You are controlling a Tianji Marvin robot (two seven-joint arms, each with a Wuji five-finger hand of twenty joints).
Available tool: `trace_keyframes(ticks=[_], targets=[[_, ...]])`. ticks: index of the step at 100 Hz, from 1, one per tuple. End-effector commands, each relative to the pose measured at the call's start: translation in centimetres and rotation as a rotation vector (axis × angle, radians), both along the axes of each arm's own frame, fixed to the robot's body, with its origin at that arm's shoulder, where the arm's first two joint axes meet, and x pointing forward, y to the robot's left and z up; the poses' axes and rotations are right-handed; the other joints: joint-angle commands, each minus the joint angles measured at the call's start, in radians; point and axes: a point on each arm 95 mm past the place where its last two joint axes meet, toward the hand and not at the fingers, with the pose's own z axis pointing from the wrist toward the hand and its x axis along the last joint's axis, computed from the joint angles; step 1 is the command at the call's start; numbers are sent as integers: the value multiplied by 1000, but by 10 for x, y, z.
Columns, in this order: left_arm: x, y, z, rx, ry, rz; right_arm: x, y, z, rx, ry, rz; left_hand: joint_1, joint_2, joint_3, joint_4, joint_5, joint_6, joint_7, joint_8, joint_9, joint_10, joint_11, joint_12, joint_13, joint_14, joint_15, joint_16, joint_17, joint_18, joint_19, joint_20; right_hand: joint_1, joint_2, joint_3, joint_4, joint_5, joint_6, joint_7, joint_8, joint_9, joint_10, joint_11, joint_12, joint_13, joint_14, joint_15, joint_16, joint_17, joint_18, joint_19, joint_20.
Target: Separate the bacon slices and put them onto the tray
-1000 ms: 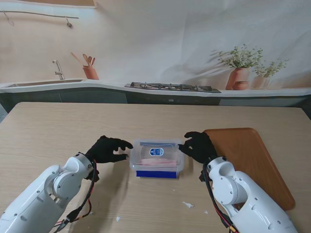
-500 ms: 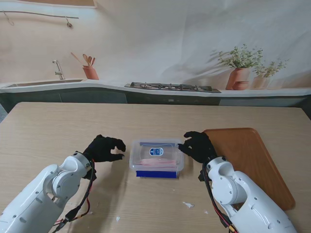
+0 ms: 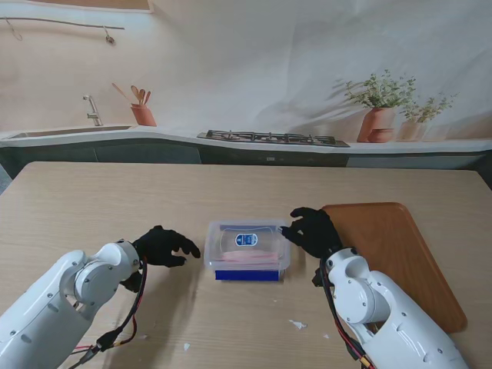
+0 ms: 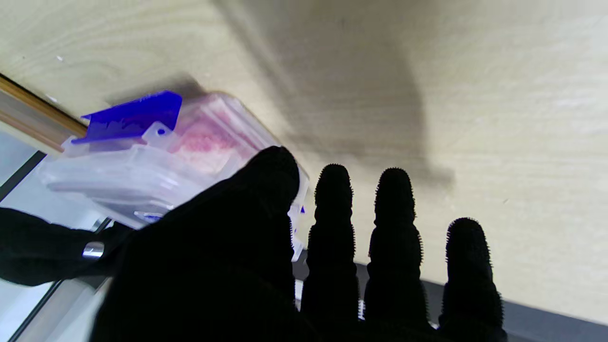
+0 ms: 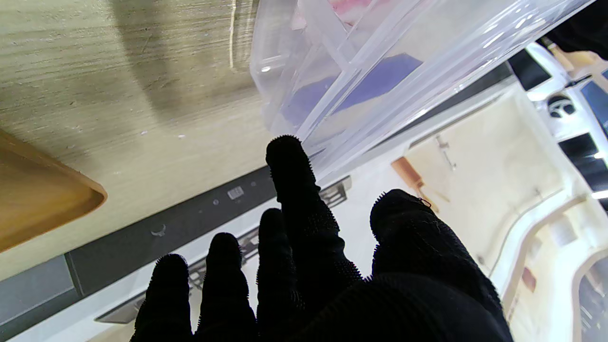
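Observation:
A clear lidded plastic box (image 3: 247,247) with a blue label and blue front clip stands mid-table; pink bacon slices (image 3: 250,258) show through it. The lid is on. My left hand (image 3: 163,246), black-gloved, hovers open just left of the box without touching it. The left wrist view shows the box (image 4: 142,156) and the bacon (image 4: 204,142) beyond the spread fingers (image 4: 332,204). My right hand (image 3: 311,232) is open at the box's right end. In the right wrist view its index fingertip (image 5: 285,152) reaches the rim of the box (image 5: 380,57). The wooden tray (image 3: 392,254) lies bare to the right.
Small white scraps (image 3: 297,324) lie on the table nearer to me. A corner of the tray (image 5: 42,194) shows in the right wrist view. Beyond the table's far edge runs a counter with a stove (image 3: 273,138), a sink and potted plants.
My left hand has lowered toward the table, just left of the box's left end. The right hand and the box have stayed put.

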Motion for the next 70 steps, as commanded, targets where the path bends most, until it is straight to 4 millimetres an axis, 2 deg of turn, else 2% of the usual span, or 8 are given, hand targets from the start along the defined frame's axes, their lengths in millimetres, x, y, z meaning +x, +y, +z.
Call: trace_keyframes(ticks=[1, 47, 70], targets=[[-2, -2, 2, 0, 27, -3, -4, 12, 1, 19, 8, 22, 43, 32, 13, 1, -36, -51, -25, -7, -28, -26, 1, 2, -24, -20, -15, -6, -23, -22, -35, 16, 25, 29, 10, -2, -36, -139, -42, -31, -2, 12, -10, 2, -8, -26, -3, 3, 2, -21, -26, -12], [-2, -13, -4, -13, 27, -34, -4, 14, 1, 25, -2, 33, 48, 50, -10, 2, -117, -74, -69, -20, -73, -34, 8, 7, -38, -26, -10, 1, -29, -32, -42, 35, 20, 23, 14, -2, -53, -160, -49, -37, -2, 17, -12, 1, -5, -18, 1, 5, 7, -15, -21, -12], [-2, -16, -6, 7, 28, -54, -2, 16, 0, 44, -26, 43, 59, 60, -20, 2, -179, -89, -114, -41, -115, -44, 20, 19, -60, -36, -1, 10, -38, -41, -43, 43, 22, -6, 24, -1, -33, -141, -32, -32, 19, 24, -1, 5, 9, -9, 14, 11, 19, -4, -14, -10]])
